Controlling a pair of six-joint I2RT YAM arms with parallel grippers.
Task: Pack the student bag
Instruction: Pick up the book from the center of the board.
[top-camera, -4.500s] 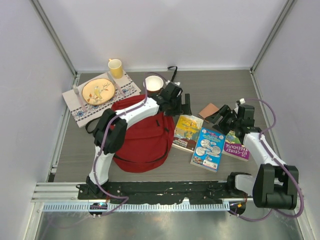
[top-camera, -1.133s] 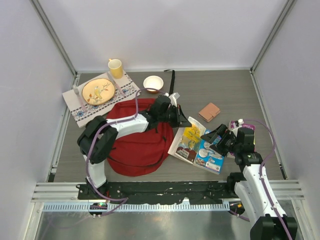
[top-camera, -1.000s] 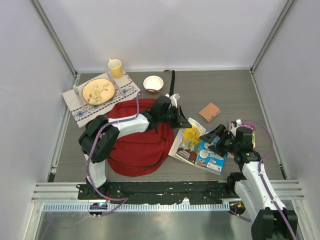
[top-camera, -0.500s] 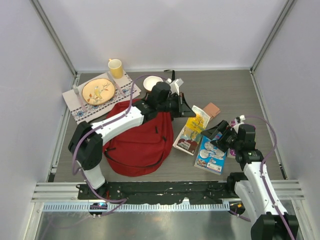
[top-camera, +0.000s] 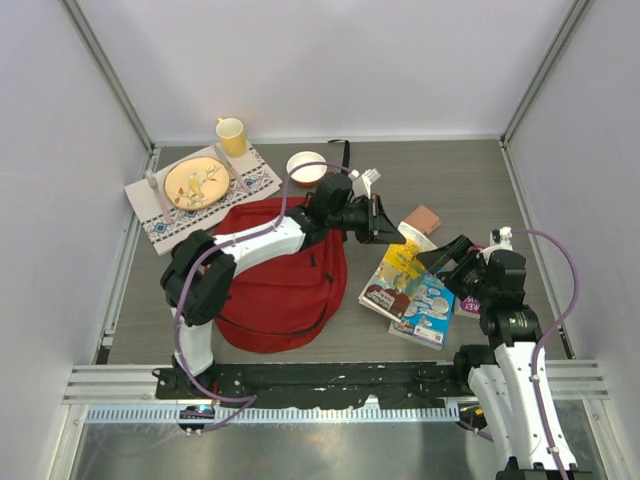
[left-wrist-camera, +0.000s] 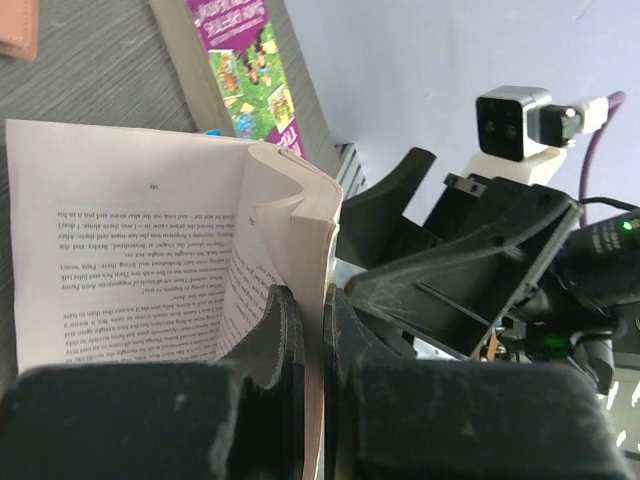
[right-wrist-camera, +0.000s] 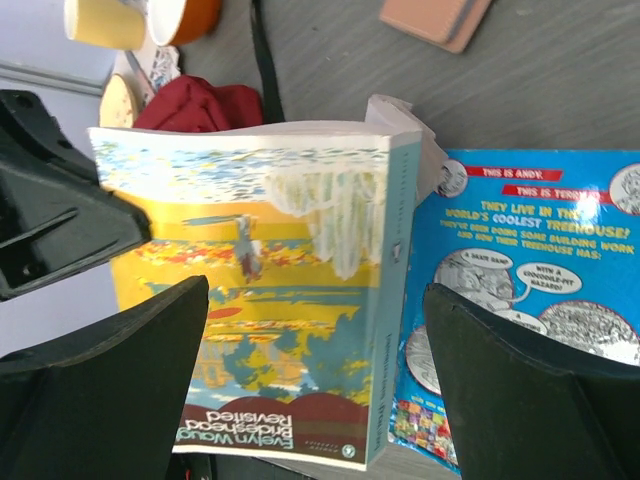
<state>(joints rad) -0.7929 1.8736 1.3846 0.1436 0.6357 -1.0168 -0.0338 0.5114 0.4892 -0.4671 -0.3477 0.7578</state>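
Over the student bag, which lies on the counter's left half, the left end effector reaches out and pinches the yellow book by its top edge. Book and arm have both slid right since half a second ago! Beside them the right end effector gapes wide. Left wrist: fingers clamped tight on the pages. Right wrist: spread fingers flank the yellow cover, with the blue book just beside.
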